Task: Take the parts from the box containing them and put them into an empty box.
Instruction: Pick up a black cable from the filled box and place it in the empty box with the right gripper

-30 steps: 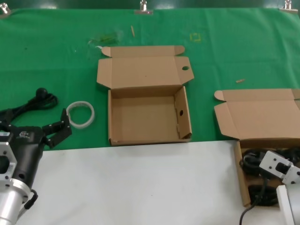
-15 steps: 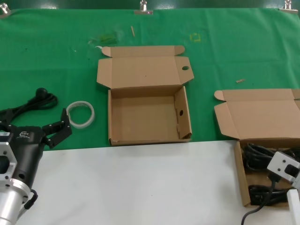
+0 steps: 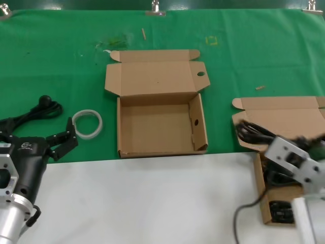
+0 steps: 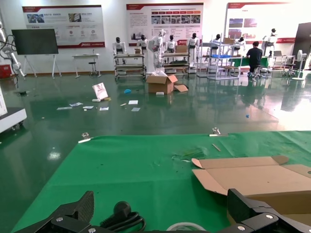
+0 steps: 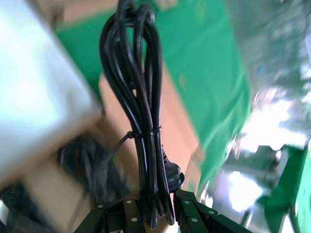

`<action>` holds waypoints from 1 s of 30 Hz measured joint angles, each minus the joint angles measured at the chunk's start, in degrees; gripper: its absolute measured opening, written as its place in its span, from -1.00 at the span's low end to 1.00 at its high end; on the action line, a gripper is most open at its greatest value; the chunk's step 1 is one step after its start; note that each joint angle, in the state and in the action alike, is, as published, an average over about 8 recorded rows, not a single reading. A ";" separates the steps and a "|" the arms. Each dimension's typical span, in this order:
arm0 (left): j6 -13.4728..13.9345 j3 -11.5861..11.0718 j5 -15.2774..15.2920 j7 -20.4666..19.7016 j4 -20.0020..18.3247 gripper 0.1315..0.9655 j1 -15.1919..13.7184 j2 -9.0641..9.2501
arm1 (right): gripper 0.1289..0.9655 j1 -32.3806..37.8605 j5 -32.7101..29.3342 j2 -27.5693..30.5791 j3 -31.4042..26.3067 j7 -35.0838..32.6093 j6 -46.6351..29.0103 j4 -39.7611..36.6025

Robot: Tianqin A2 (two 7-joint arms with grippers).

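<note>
The table (image 3: 152,203) was covered by a green cloth (image 3: 254,46) at the back and a bare white front strip. The empty box (image 3: 160,109), plain brown cardboard with a round hole in its lid tab, stood open mid-table. The source box (image 3: 284,132) stood open at the right edge, more cables (image 3: 282,211) seen inside. A tied cable bundle (image 5: 141,121), glossy black, was gripped by the right gripper (image 5: 158,213), fingers clamped around it, above that box. The left gripper (image 3: 63,142) was parked, fingers spread, beside a white tubing ring (image 3: 87,123) and a loose black cord (image 3: 35,111).
</note>
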 joint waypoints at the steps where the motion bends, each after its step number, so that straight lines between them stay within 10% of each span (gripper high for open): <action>1: 0.00 0.00 0.00 0.00 0.00 1.00 0.00 0.00 | -0.87 0.53 0.00 0.00 -1.14 0.97 -0.62 -0.30; 16: 0.00 0.00 0.00 0.00 0.00 1.00 0.00 0.00 | -0.87 10.74 0.00 0.14 -14.62 18.29 -20.38 -21.16; 30: 0.00 0.00 0.00 0.00 0.00 1.00 0.00 0.00 | -0.87 24.83 0.00 1.34 -43.91 55.03 -41.51 -33.78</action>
